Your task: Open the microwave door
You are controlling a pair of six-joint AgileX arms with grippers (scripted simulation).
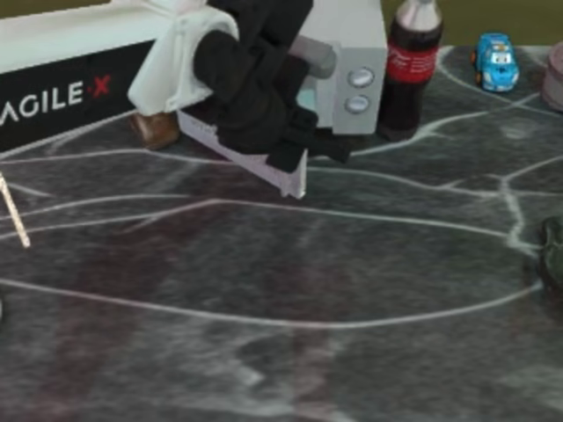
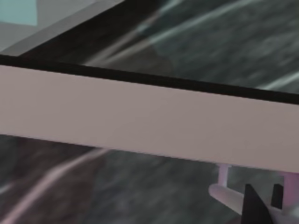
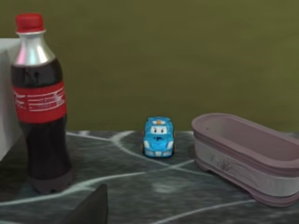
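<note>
At the microwave's (image 1: pixel 352 53) front, my left gripper (image 1: pixel 310 143) sits at the handle of the microwave door (image 1: pixel 255 165). From the top view I judge its fingers around the handle bar itself, though my arm hides much of the contact. The left wrist view shows the door's edge as a broad pale band with the handle bar (image 2: pixel 229 196) beside a dark fingertip (image 2: pixel 256 207). The door stands swung well out from the microwave, blue interior showing. To finish well, I'd follow the hinge's arc, not pull straight, and keep clear of the cola bottle (image 1: pixel 411 61) just beside the microwave. My right gripper (image 1: pixel 552 255) idles far off, fingers unclear.
</note>
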